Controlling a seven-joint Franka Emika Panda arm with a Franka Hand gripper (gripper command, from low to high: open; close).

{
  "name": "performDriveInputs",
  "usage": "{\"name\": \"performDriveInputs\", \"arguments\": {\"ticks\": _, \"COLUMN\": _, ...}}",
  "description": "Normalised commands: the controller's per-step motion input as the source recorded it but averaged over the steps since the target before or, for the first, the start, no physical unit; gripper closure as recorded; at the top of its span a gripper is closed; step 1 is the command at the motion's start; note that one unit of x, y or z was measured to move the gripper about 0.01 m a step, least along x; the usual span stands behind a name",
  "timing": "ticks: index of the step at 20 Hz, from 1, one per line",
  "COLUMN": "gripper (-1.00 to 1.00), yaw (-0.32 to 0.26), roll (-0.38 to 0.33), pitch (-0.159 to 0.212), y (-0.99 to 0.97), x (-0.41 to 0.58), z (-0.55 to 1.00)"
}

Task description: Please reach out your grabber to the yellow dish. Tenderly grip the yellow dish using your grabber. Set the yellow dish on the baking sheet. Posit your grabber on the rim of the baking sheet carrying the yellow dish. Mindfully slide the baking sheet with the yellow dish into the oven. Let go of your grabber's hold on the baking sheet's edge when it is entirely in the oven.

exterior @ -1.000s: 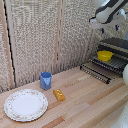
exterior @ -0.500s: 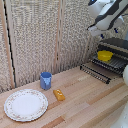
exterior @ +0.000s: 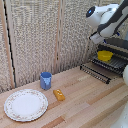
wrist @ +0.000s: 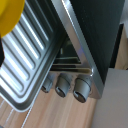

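The yellow dish [exterior: 105, 55] is a small round bowl resting on the dark barred baking sheet [exterior: 116, 63]. The sheet sticks out of the dark oven [exterior: 119, 44] over its dropped door [exterior: 96, 70], on the exterior view's right. My grabber [exterior: 97, 36] hangs from the white arm, just above the dish and to its left in the exterior view, apart from it. Its fingers are too small and blurred to read. In the wrist view, the yellow dish [wrist: 8, 17] fills one corner above the ribbed baking sheet [wrist: 31, 56], and a dark fingertip shows at the left edge.
A blue cup [exterior: 46, 80], a small orange oblong item [exterior: 59, 94] and a large white patterned plate [exterior: 26, 105] stand on the wooden table toward the exterior view's left. Three oven knobs [wrist: 65, 85] show close in the wrist view. A slatted screen backs the table.
The arm has shifted only slightly above the oven front. The yellow dish and the baking sheet have not moved.
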Motion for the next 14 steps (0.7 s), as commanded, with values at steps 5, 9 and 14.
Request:
{"name": "performDriveInputs", "arguments": {"ticks": 5, "gripper": -1.00, "yaw": 0.212, "roll": -0.207, "pitch": 0.235, "y": 0.12, "x": -0.005, "z": -0.11}}
{"name": "performDriveInputs", "arguments": {"ticks": 9, "gripper": -1.00, "yaw": 0.209, "roll": -0.179, "pitch": 0.164, "y": 0.24, "x": 0.115, "z": -0.13}}
{"name": "performDriveInputs", "arguments": {"ticks": 14, "gripper": -1.00, "yaw": 0.211, "roll": -0.143, "pitch": 0.084, "y": 0.34, "x": 0.351, "z": -0.23}}
